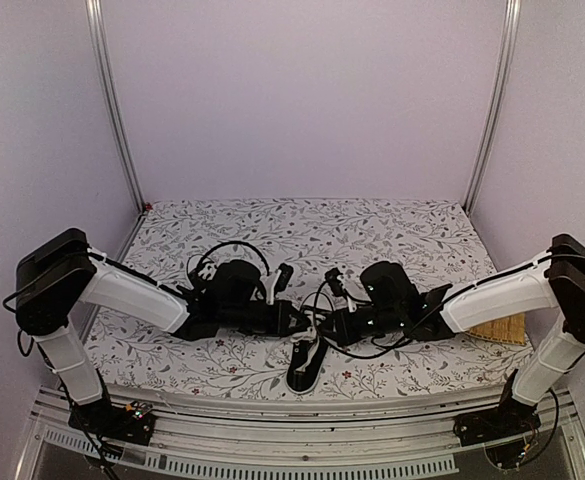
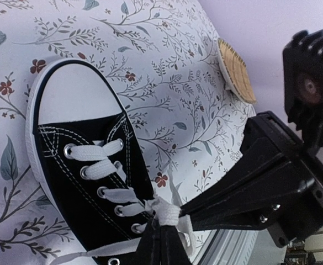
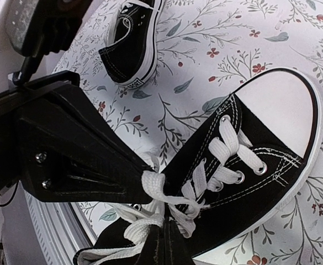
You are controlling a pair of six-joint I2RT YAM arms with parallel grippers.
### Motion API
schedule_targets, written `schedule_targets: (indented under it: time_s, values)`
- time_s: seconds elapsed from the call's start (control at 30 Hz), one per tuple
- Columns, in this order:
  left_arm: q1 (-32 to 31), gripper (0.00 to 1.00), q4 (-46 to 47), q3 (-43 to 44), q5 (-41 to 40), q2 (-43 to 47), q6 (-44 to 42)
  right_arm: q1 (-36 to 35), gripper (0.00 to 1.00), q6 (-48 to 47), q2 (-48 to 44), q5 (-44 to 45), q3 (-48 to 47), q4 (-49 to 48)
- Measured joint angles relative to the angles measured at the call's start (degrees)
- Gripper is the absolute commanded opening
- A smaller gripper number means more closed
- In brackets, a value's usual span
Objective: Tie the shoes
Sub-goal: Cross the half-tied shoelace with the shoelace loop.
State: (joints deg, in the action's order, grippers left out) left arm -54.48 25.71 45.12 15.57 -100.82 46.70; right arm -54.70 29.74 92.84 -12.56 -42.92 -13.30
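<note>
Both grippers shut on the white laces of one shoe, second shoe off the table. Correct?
Not quite. The second shoe lies on the table, apart from the near shoe; the right wrist view shows it. The rest holds: left gripper and right gripper are both shut on the near shoe's white laces.

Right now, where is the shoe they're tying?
Top view: the shoe lies by the front edge of the table, in the middle, between the left fingers and right fingers, both pinching its laces.
</note>
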Motion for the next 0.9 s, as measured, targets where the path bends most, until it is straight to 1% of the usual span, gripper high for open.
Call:
schedule_targets:
  time_s: [0.63,0.8,0.9]
  values:
    - [-0.39,0.00,-0.46,0.00,0.00,0.00,0.02,-0.52,0.02,0.46,6.05,-1.22,-1.97,-4.00]
    - [-0.63,0.00,-0.52,0.00,-0.22,0.00,0.04,-1.31,0.02,1.51,7.23,0.42,-2.14,-5.07]
    - [-0.94,0.00,-0.46,-0.02,-0.57,0.02,0.26,-1.57,0.02,3.10,7.28,3.08,-1.77,-6.16]
